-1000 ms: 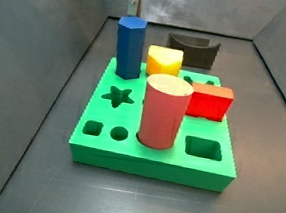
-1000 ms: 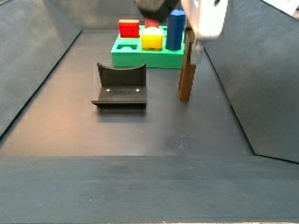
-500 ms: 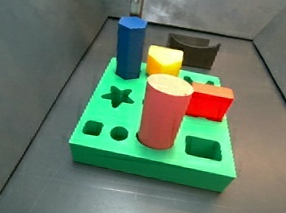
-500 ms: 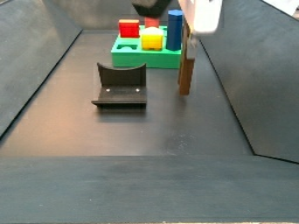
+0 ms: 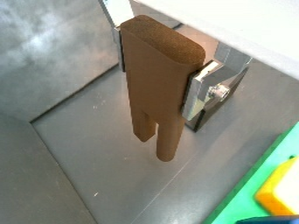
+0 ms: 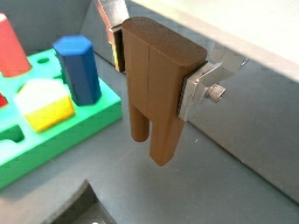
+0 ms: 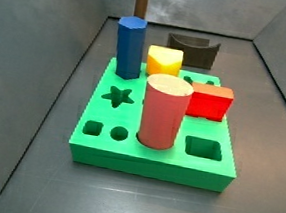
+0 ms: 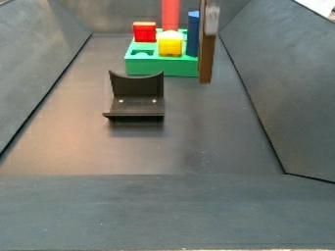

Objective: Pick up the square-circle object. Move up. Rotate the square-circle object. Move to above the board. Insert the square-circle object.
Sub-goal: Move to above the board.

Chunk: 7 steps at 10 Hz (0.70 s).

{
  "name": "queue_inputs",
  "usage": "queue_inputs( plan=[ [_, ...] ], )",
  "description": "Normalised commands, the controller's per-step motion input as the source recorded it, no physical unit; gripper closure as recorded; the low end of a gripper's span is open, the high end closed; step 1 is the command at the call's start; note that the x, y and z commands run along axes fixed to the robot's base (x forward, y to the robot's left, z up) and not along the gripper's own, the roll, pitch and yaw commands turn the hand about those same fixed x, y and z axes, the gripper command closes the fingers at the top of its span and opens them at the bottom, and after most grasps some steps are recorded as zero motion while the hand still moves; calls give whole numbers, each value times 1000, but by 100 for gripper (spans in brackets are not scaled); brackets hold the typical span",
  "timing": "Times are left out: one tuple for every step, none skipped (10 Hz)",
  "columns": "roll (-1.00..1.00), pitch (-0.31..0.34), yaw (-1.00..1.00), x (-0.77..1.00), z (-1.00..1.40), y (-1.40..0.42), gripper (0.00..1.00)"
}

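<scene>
Square-circle object (image 6: pixel 156 92), a tall flat brown wooden block with two prongs, hangs prongs-down, clamped in the gripper (image 6: pixel 152 66) clear of the table, beside the green slab board (image 6: pixel 47 140). Pick-up and lift appear done; rotation, transfer and insertion remain.

Landmark: blue prism (image 7: pixel 129 47), upright. Beside it stands a yellow block (image 7: pixel 165 60); black arch block (image 7: pixel 194 50) lies just beyond the yellow block, a red cube (image 7: pixel 211 102) stands near, and a pink-red cylinder (image 7: pixel 164 112) stands upright nearer the camera. Fixture (image 8: pixel 135 95) rests on the floor, well apart from the prism.
</scene>
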Motion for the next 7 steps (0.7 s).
queue_inputs(
  plan=[
    [-86, 94, 23, 139, 1000, -67, 100],
    [-82, 94, 23, 131, 1000, -65, 100],
    [-79, 91, 23, 123, 1000, -61, 100],
    [-77, 90, 23, 114, 1000, -58, 100],
    [-75, 89, 24, 106, 1000, -55, 100],
    [-73, 89, 25, 75, 833, -40, 100],
    [-72, 90, 25, 49, 668, -26, 100]
  ],
)
